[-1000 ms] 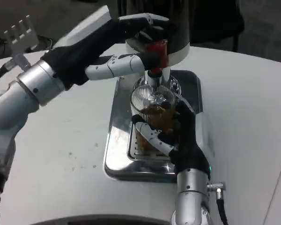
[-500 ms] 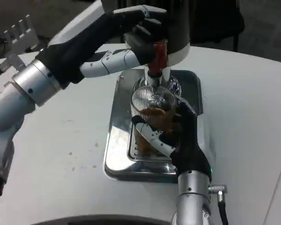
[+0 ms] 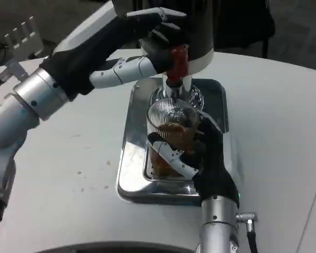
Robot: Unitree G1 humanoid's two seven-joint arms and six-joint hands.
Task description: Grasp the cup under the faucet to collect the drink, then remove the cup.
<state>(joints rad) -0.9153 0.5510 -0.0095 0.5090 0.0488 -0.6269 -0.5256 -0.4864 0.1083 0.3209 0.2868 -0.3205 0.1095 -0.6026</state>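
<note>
slightly nearer now: ribbed clear glass cup (image 3: 171,134) of amber drink, gripped by right hand (image 3: 200,158), leaving red-handled faucet (image 3: 176,66); left hand (image 3: 142,45) holds handle; steel drip tray (image 3: 131,158) below; removal beginning.

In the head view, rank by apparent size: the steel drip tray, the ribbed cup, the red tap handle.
1. steel drip tray
2. ribbed cup
3. red tap handle
The gaps look clear despite differing nearness to the camera.

silver forearms, black wrists; each robot hand (image 3: 200,153) white-and-black; black cable (image 3: 249,234) by right wrist.
</note>
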